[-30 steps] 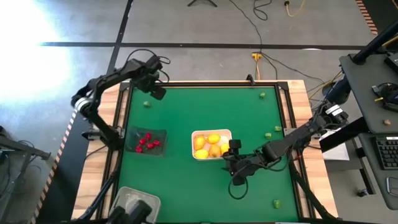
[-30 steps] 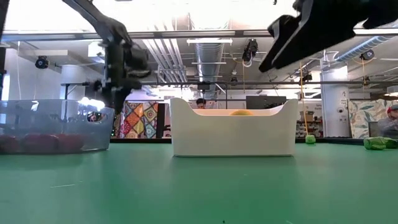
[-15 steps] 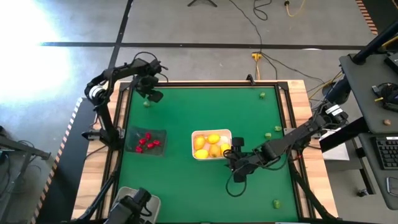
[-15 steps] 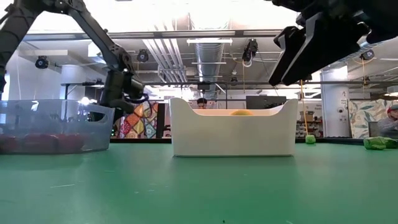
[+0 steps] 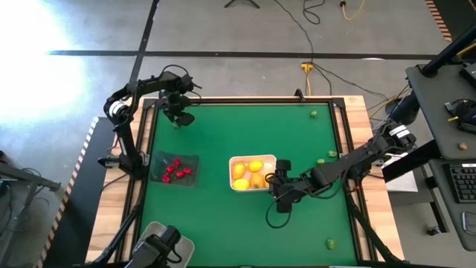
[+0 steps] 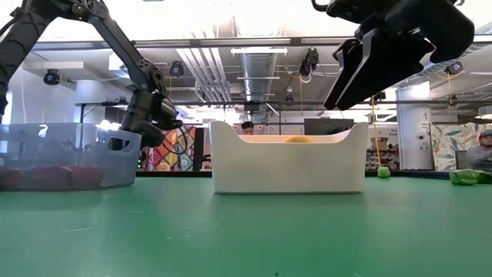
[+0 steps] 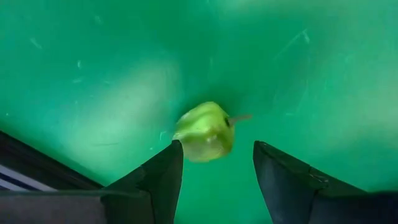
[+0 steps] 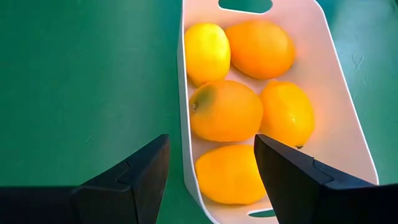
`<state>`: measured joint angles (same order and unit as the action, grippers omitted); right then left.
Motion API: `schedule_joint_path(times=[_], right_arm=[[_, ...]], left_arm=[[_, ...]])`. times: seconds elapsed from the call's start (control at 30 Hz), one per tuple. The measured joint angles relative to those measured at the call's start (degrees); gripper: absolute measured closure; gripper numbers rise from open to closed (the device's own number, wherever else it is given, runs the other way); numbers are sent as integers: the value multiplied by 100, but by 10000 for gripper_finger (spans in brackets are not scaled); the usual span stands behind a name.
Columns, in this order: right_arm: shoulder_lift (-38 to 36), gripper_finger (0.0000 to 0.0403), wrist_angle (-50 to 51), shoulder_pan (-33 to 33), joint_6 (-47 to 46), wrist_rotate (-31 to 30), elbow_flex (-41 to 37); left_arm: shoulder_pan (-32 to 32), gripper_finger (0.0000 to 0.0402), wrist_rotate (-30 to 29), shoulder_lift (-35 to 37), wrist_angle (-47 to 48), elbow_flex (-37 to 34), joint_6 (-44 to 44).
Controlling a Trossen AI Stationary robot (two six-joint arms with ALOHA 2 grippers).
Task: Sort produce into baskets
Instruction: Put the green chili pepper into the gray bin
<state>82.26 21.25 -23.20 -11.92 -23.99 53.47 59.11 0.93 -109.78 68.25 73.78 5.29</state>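
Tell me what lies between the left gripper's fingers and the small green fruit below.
Nothing: in the left wrist view only bare green mat separates the open left gripper from the small green fruit.

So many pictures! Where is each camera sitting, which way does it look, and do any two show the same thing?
High view: above, looking straight down on the green table; both dark arms show.
Low view: at tabletop height, looking level across; both arms show above.
Left wrist view: on the left arm, facing down; the open left gripper hangs over a small green fruit.
Right wrist view: on the right arm; the open right gripper hangs over the opaque white tub of yellow-orange fruits.
Shared: high, low and right wrist views all show that tub.
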Motion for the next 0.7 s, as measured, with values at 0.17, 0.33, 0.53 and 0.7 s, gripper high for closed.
schedule_joint_path(times=[0.17, 0.33, 0.53, 0.7], right_arm=[[0, 177, 11, 0, -9, 2, 0], [0, 177, 316, 0, -226, 8, 0], [0, 177, 662, -9, -592, 16, -1], [0, 177, 759, -15, -656, 20, -2]], left_arm=[[0, 223, -39, 0, 29, 0, -106], [4, 223, -35, 0, 55, 0, -337], [14, 204, -33, 0, 77, -6, -286], [103, 178, -20, 0, 35, -7, -322]])
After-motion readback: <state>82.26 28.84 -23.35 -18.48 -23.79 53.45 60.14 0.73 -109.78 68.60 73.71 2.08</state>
